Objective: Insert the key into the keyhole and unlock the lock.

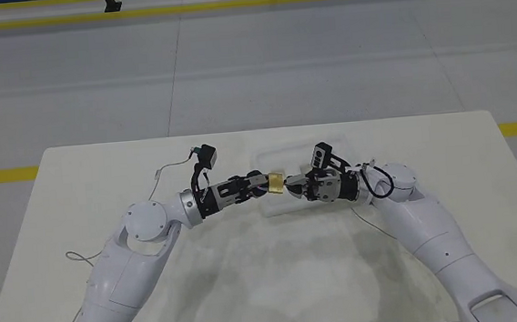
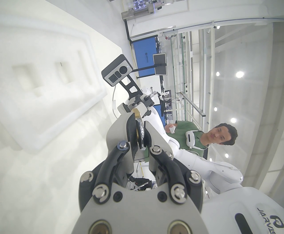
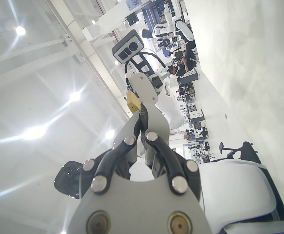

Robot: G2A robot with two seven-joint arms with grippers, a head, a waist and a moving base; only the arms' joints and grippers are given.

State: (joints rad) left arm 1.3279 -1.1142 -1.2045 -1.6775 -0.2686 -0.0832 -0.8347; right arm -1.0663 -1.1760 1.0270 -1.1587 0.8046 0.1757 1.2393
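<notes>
Between the fingers of the left tool (image 2: 138,124), which are clamped down tight, sits the lock (image 2: 140,133). Its silvery rounded end is pinched by the black pads, and its brass body points away from the wrist toward the other arm.

Meeting it head-on, the right tool (image 3: 142,115) has its fingers drawn almost together, pads nearly touching, with the tips right at the free end of the brass body. Whatever thin thing they pinch is hidden between the pads. The key cannot be made out, nor can I tell whether anything sits in the keyhole.

From the top view, the two arms come in from opposite sides with bent elbows. The lock hangs between the two tools over the middle of the desk (image 1: 106,191), held up off its surface. Just beneath and behind that meeting point lies a white foam tray (image 2: 66,104) with rectangular recesses cut into it, resting flat on the desk.
</notes>
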